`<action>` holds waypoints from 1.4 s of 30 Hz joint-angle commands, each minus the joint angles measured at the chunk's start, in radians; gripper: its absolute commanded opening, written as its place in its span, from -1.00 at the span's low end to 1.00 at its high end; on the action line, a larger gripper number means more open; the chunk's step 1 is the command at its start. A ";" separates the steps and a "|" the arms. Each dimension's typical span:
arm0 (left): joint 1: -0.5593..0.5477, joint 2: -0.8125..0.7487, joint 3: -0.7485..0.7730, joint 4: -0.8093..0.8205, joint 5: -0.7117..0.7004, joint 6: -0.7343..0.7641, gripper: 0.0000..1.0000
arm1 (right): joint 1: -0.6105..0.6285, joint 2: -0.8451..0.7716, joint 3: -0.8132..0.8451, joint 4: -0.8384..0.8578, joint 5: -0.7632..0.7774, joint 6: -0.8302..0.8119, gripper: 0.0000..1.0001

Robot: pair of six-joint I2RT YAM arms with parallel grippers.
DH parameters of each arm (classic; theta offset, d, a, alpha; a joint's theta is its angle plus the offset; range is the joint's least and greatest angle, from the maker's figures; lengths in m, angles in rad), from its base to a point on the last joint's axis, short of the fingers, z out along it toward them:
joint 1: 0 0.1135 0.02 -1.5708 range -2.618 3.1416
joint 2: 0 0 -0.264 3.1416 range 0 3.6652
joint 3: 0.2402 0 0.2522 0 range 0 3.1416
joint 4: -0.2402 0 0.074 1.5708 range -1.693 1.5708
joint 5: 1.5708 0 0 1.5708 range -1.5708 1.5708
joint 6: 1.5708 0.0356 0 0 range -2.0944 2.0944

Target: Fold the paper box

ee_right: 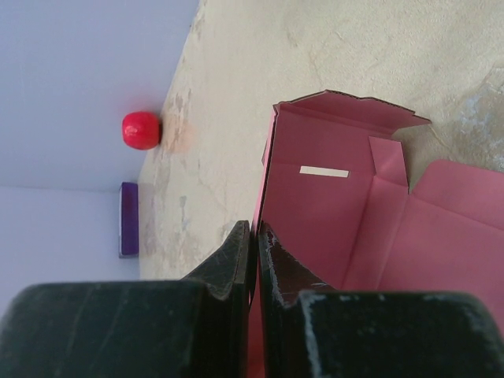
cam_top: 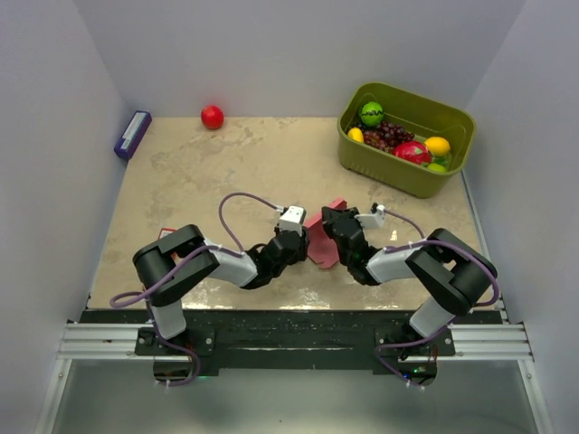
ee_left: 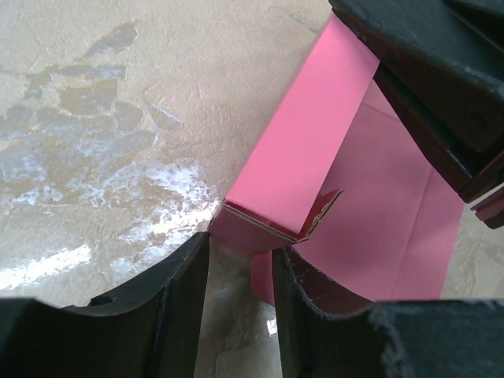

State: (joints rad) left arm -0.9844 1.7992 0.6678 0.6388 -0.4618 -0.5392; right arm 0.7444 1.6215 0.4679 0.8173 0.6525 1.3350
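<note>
box: paper box [cam_top: 318,242] half-formed, on the table [cam_top: 226,172] between the two arms.
right pincer [ee_right: 253,228]: clenched on a side wall's edge, with the open inside just beyond.
left pincer [ee_left: 240,250]: fingers parted, with the box's folded corner right at the tips. You can't confirm contact.
axis: the long wall runs from the left pincer toward the right one.
next: your left arm is free, so it probably takes that corner.

Bright, even light fr above; soft shadows. Glare patches on tabletop [ee_left: 94,94] left of paper box [ee_left: 307,150]; wrist-cam foregrnd dark, blurry.
</note>
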 commanded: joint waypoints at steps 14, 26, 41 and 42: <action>0.009 0.031 0.102 0.248 -0.259 0.211 -0.30 | 0.062 0.046 -0.041 -0.267 -0.060 -0.002 -1.00; 0.009 0.052 0.102 0.367 -0.317 0.340 -0.59 | 0.069 0.069 -0.022 -0.291 -0.073 0.020 -1.00; 0.023 -0.072 0.058 0.141 -0.197 0.325 -1.00 | 0.070 -0.158 -0.029 -0.394 -0.126 -0.134 -0.30; 0.027 -0.086 0.053 0.112 -0.172 0.318 -1.00 | 0.070 -0.182 -0.032 -0.408 -0.137 -0.143 -0.14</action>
State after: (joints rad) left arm -0.9806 1.8336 0.6987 0.7155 -0.6975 -0.2153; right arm 0.7826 1.5040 0.4706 0.6415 0.6201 1.3338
